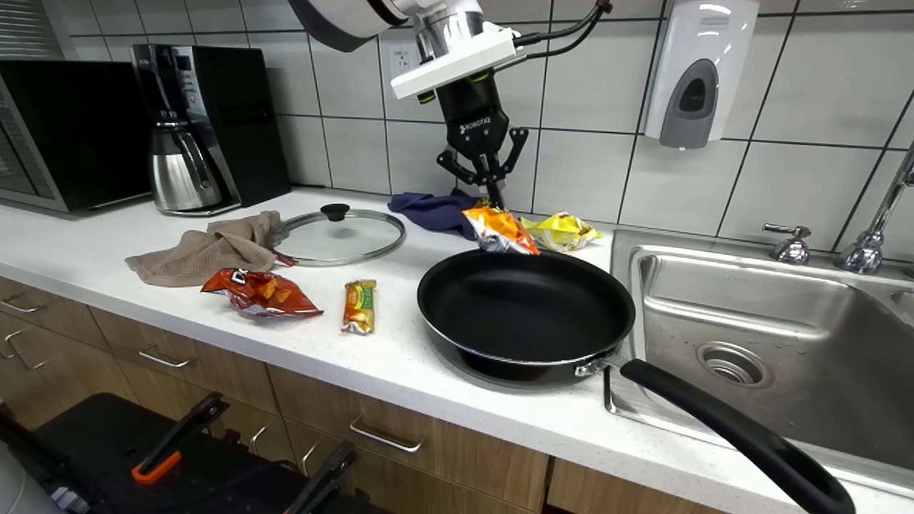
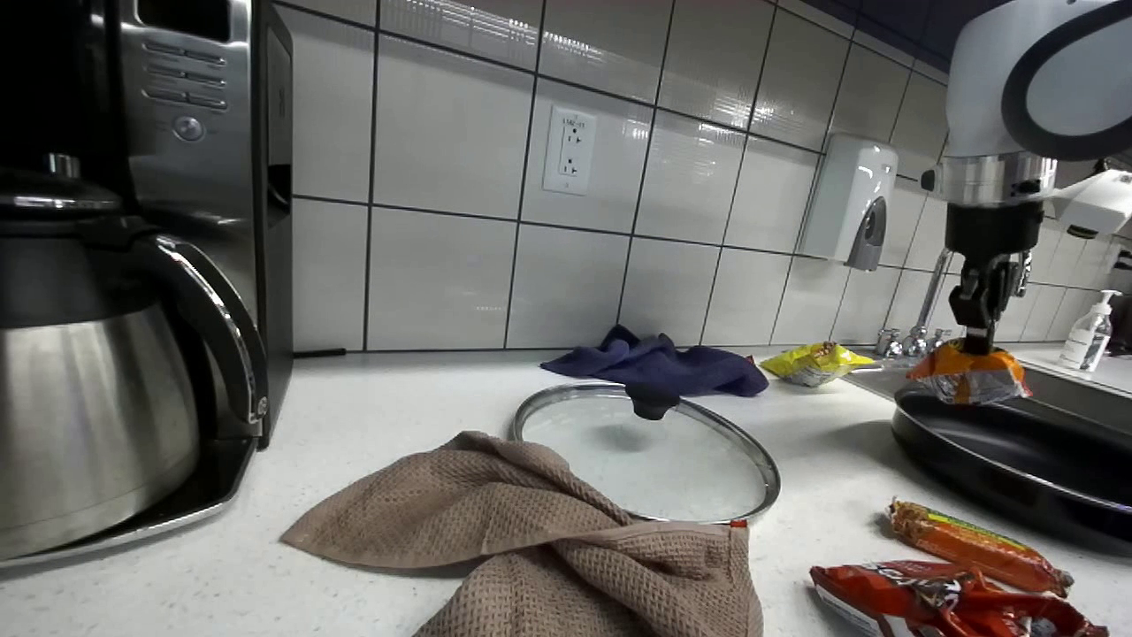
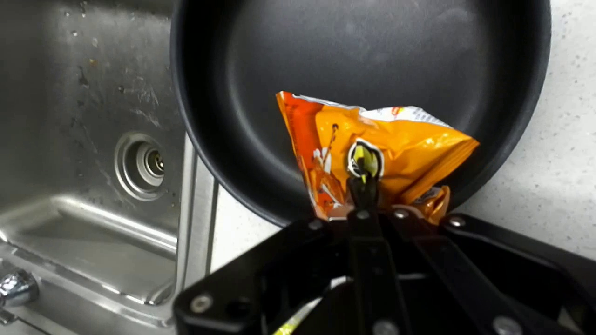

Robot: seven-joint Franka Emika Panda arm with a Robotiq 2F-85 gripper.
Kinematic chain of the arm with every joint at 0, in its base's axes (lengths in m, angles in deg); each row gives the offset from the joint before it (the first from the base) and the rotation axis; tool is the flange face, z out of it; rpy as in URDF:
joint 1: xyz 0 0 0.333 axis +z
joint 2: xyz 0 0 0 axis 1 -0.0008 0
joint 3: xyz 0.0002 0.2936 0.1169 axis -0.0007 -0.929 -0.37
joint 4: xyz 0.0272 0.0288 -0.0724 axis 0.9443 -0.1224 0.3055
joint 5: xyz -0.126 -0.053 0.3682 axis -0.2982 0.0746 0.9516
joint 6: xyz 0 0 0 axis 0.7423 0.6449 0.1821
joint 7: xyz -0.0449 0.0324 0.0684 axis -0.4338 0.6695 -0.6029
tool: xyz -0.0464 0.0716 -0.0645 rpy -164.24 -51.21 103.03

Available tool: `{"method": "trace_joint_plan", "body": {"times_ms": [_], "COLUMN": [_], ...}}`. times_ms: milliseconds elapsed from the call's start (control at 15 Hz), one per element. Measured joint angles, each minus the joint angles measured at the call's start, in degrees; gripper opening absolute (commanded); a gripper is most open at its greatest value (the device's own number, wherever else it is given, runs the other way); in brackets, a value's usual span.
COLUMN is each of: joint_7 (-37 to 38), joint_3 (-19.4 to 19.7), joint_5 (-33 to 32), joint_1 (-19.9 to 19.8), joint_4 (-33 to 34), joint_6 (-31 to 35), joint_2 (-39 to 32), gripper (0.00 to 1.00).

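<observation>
1. Over the wall side of the black frying pan (image 1: 528,307), I have the orange snack bag (image 3: 405,139) pinched in my gripper (image 1: 497,200), its jaws drawn tight on the crumpled film.
2. From the wrist view, I see the bag spread across part of the pan's interior, its printed orange-and-red face turned up at me; whether any of it touches the pan, I cannot tell.
3. Under it, the pan sits on the white counter (image 1: 393,314) beside the steel sink (image 1: 742,293), and in an exterior view its black handle (image 1: 742,432) crosses the sink's edge.
4. Close to the tiled wall (image 1: 578,168) lies a yellow snack bag (image 2: 815,364), apart from the one I'm gripping.
5. Farther along that wall I can make out a dark blue cloth (image 2: 681,367), crumpled behind the glass lid (image 2: 681,478), which rests flat with its black knob (image 1: 335,212) up.
6. Bunched against the lid's edge is a brown towel (image 1: 214,250); toward the counter's front lie a red snack bag (image 1: 263,293) and, near it, a small bar packet (image 1: 359,307).
7. Past the towel I see a coffee maker (image 1: 232,121) with a steel carafe (image 1: 182,175) in it, and a soap dispenser (image 1: 696,71) is fixed to the tiles near the sink.
</observation>
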Motion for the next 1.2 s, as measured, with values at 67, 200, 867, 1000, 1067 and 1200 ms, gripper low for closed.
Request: {"method": "trace_joint_plan", "body": {"times_ms": [67,200,867,1000,1067,1200], "joint_7": [1.15,3.24,12.82,13.39,13.41,13.41], "joint_3": [0.11,0.31,0.94,0.87,0.75,0.54], "joint_5": [-0.11,-0.16,-1.14,-1.14,-1.14,-1.12], "joint_1": [-0.06,-0.18,-0.21,-0.15,-0.07,0.33], "joint_4": [-0.34,-0.98,-1.05,-0.80,-0.68,-0.50], "joint_6": [-0.87,-2.19,-1.43,-0.73,-0.56,-0.43], "joint_2": [-0.13,-0.50,-5.83,-6.81,-7.17,-7.77], "gripper": [0.00,0.00,0.00,0.15,0.15,0.06]}}
